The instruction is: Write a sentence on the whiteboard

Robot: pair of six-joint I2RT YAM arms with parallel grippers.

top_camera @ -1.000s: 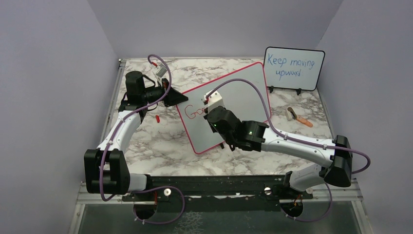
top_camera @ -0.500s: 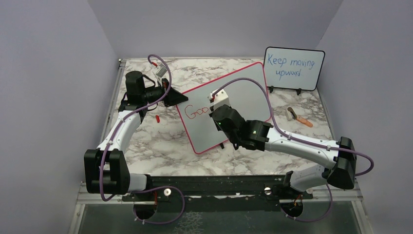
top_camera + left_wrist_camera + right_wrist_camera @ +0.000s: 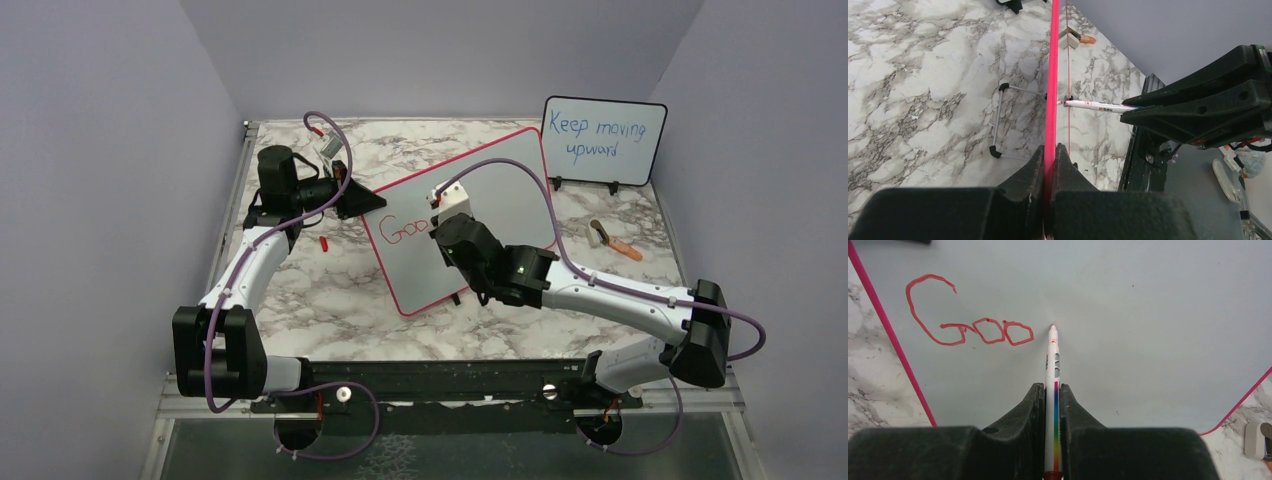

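Your whiteboard [image 3: 500, 185] stands in the middle of the marble table [image 3: 320, 290]. It is turned at a slant, so its left end points toward the left arm and its far right corner reaches toward the back.

Your left gripper [image 3: 365, 203] is at that left end. In the left wrist view its fingers [image 3: 1035, 165] are closed tight on the pink frame, with the whiteboard [image 3: 1050, 75] seen edge-on between them. A thin wire stand [image 3: 998, 120] shows behind the board on the marble.

Your right gripper [image 3: 445, 225] hovers over the face of the board, just right of the writing. Its fingers [image 3: 1035, 400] are clamped on a white marker [image 3: 1053, 370] with a rainbow-striped barrel, and the red nib points away from the camera. The nib sits just right of the last letter. In the left wrist view the marker [image 3: 1098, 106] appears to meet the board's surface, though you cannot be fully sure of contact.

The sentence [image 3: 973, 325] reads only "Goo" in red: a large G and two small, angular o's, near the board's left edge [image 3: 405, 228].

A smaller black-framed board [image 3: 604, 140] with blue handwriting stands at the far right, right next to yours. A small white and orange object [image 3: 612, 240] lies on the table near it. A tiny red piece [image 3: 324, 242] lies on the marble just below the left gripper.
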